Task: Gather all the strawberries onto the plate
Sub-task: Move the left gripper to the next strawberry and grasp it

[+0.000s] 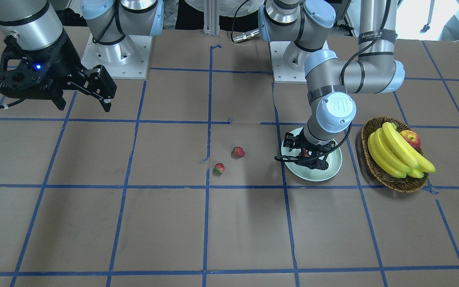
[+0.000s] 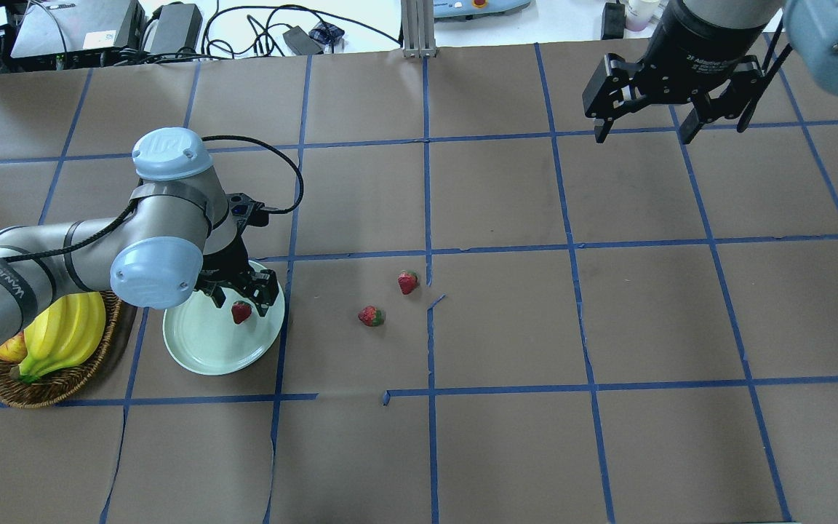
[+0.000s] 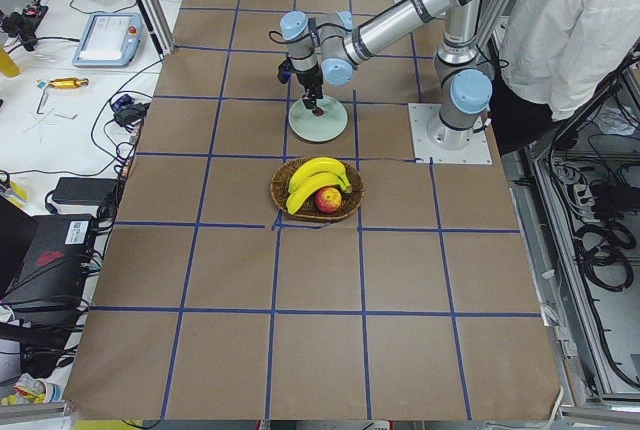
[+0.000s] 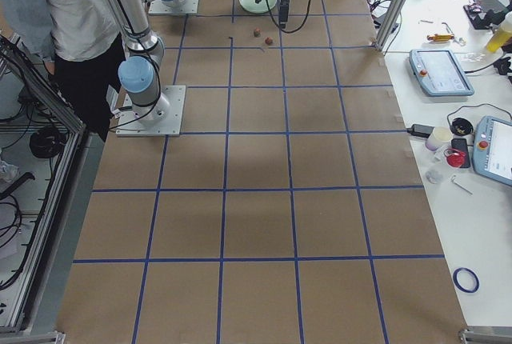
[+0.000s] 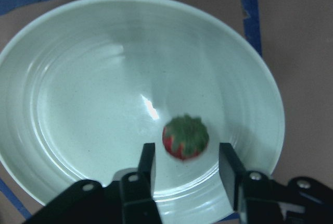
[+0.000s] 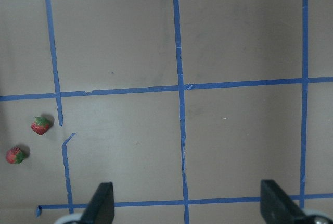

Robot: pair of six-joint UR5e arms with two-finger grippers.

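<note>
The pale plate (image 2: 201,353) (image 1: 331,169) (image 5: 78,104) lies left of the table's centre. My left gripper (image 2: 241,295) (image 5: 186,151) hangs just over its right part, open. One strawberry (image 2: 241,311) (image 5: 186,136) sits between the fingers, touching neither; it looks blurred. Two more strawberries (image 2: 407,282) (image 2: 371,316) lie on the brown paper to the right of the plate, but to its left in the front view (image 1: 238,152) (image 1: 218,168); the right wrist view (image 6: 40,125) (image 6: 15,155) shows them too. My right gripper (image 2: 641,135) (image 1: 84,104) is open, high over the far right, and holds nothing.
A wicker basket (image 2: 62,386) (image 1: 373,169) with bananas (image 1: 397,155) and an apple (image 1: 411,138) stands close beside the plate, on the side away from the loose berries. A person in white (image 3: 570,30) stands behind the robot bases.
</note>
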